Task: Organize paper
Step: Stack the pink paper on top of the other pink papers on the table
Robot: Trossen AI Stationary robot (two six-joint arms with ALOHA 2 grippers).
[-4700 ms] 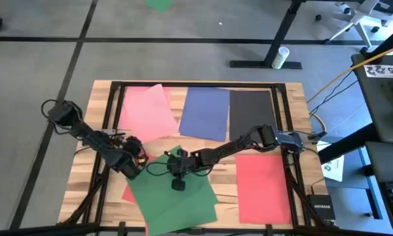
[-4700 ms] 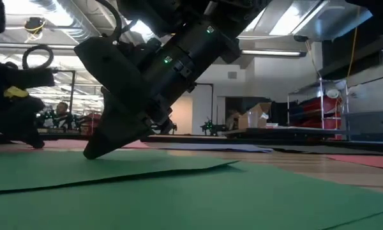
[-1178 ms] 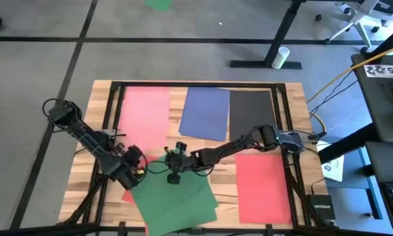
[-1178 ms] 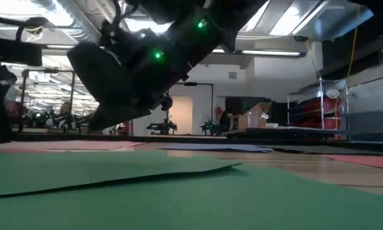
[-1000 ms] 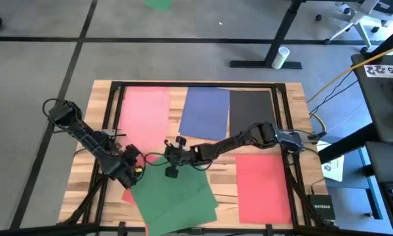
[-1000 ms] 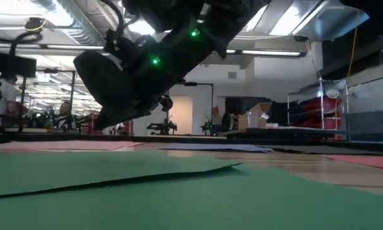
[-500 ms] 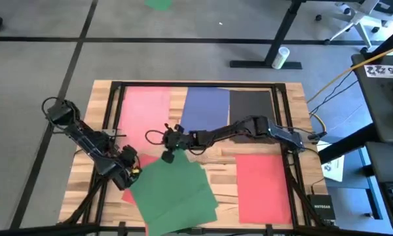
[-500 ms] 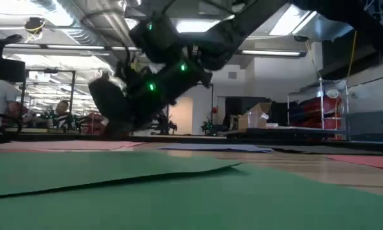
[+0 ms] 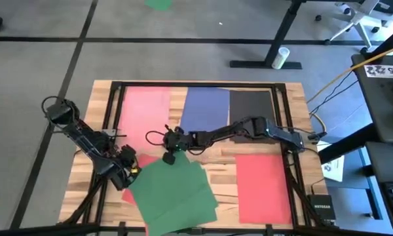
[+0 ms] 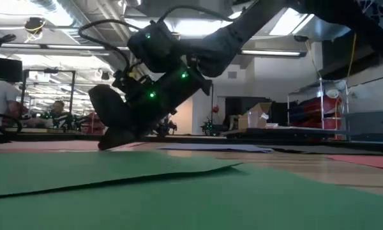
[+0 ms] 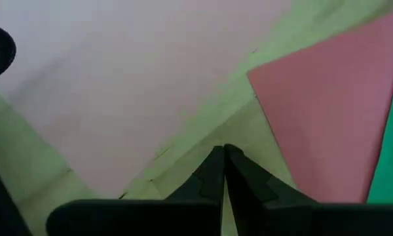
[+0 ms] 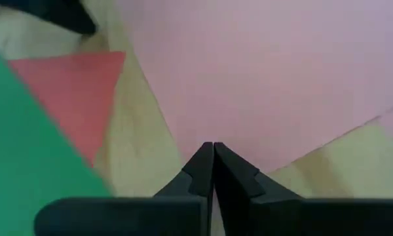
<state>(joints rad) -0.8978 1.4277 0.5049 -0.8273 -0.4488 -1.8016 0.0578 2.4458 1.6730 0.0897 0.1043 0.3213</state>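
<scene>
Since half a second ago little has changed: the right pincer [image 9: 168,157], fingers pressed together, has tipped down to the table [image 9: 216,164] at the near corner of the pink sheet [image 9: 146,111], beside the green sheets [image 9: 173,190]. The left pincer [image 9: 126,174], also together, waits over a red corner [image 11: 327,118] mostly hidden under green; blue [image 9: 206,111], black [image 9: 251,108] and red [image 9: 262,187] sheets lie apart.

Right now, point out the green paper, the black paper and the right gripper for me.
green paper [image 9: 173,190], high view, middle of the top green sheet.
black paper [image 9: 250,105], high view, bare middle of the sheet.
right gripper [image 9: 168,157], high view, its shut fingertips.
</scene>
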